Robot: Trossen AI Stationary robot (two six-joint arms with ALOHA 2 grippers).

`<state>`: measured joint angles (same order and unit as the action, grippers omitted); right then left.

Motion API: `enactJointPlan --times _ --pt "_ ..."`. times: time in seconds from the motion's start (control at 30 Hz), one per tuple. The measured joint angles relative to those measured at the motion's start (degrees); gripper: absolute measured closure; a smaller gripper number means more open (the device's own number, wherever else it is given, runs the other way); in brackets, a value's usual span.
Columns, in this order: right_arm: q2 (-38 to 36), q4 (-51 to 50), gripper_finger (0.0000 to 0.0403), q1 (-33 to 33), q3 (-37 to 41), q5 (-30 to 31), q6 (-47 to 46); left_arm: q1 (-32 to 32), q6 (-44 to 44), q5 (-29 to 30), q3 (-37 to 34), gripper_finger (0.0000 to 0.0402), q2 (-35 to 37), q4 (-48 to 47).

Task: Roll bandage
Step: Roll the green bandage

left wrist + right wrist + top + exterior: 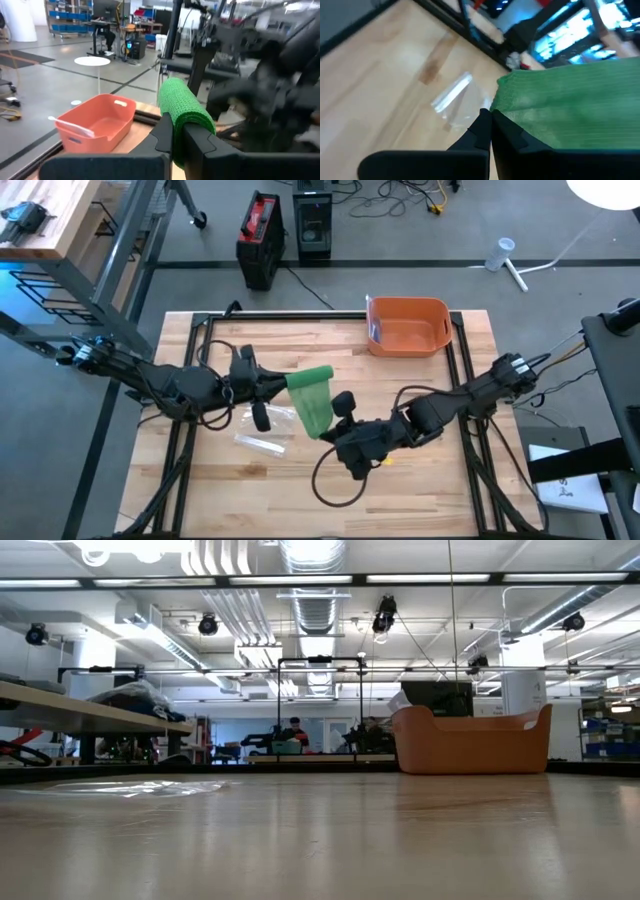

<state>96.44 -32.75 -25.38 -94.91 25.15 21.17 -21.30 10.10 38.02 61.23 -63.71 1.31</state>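
A green bandage (312, 398) is held up over the middle of the table, between my two grippers. Its rolled part (184, 102) is at my left gripper (284, 384), which is shut on it. An unrolled strip (570, 107) runs from the roll toward the near edge, to my right gripper (336, 418), which is shut on the strip's loose end. Neither gripper nor the bandage shows in the low view. My left gripper pinches the roll's near end (181, 131) between its two fingers (162, 134). It comes level from the table's left, and the roll sticks out beyond the fingertips, clear of the table. My right gripper pinches the strip's loose end near a corner (503, 106) between its fingertips (481, 125). It slants down from the table's right. The strip runs flat to the roll, clear of the table.
An orange bin (408, 326) stands at the far right of the table and also shows in the low view (470, 740). A clear plastic wrapper (262, 432) lies on the wood below the left gripper. Black frame rails (300, 315) border the table.
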Motion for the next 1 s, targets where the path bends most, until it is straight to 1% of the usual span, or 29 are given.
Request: enactJointPlan --times 0.2,0.37,0.57,0.8,1.0 --pt "-0.98 0.09 0.0403 -0.25 -1.47 3.83 2.37 0.04 -2.53 0.53 0.0 0.0395 -0.02 -5.89" --pt "-1.07 0.84 0.0403 -0.25 -3.93 13.21 5.54 0.13 -0.5 0.63 0.0 0.0395 -1.14 -11.05" --pt "-1.09 2.09 0.0403 0.25 -6.74 18.99 9.97 0.13 2.91 0.48 -0.02 0.0395 -2.77 -16.36" --pt "-1.09 1.86 0.0403 1.99 -7.96 19.88 11.02 0.13 4.2 -0.22 -0.02 0.0395 -4.39 -17.78" --pt "-1.11 0.61 0.0403 4.55 -6.99 19.87 11.19 0.13 4.42 -4.41 -0.04 0.0395 -4.56 -17.67"
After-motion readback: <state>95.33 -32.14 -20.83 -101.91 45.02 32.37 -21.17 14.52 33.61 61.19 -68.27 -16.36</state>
